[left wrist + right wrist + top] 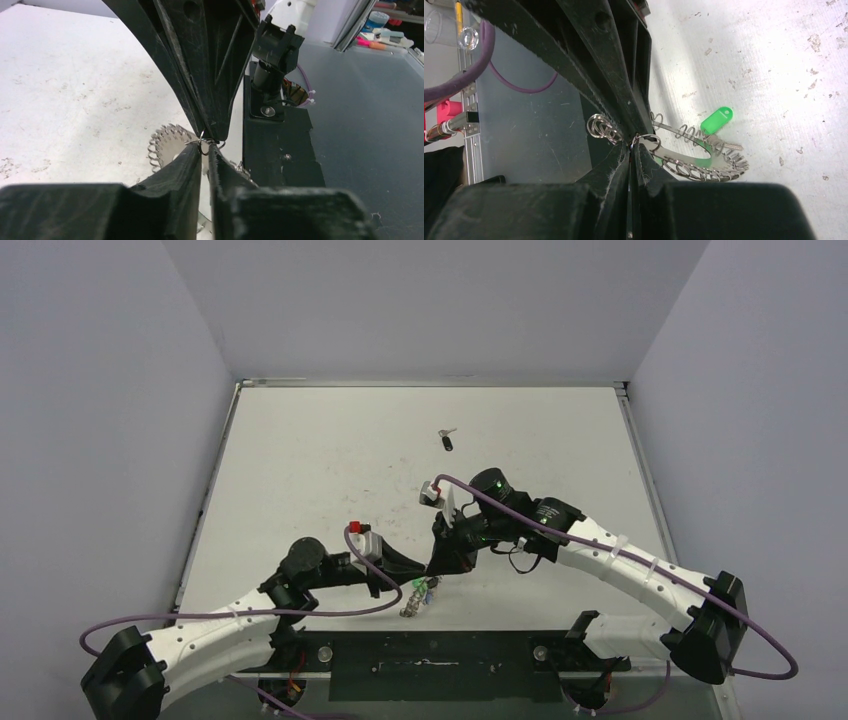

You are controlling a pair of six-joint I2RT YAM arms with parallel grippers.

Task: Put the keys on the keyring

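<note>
The keyring [420, 598], a flat silvery ring with a looped wire rim, hangs in the air near the table's front edge between both arms. My left gripper [205, 149] is shut at its rim [165, 142], pinching a loop there. My right gripper [633, 146] comes in from the opposite side, tip to tip with the left. It is shut on a small wire ring [650, 140] right at the keyring [704, 162]. Whether a key sits between its fingers is hidden. One black-headed key [446, 441] lies alone farther back on the table.
A green-tagged key [716, 120] hangs on the keyring's far side. The black base plate [280, 150] and the table's front edge lie just in front of the grippers. Grey walls enclose the white table [330, 460] on three sides.
</note>
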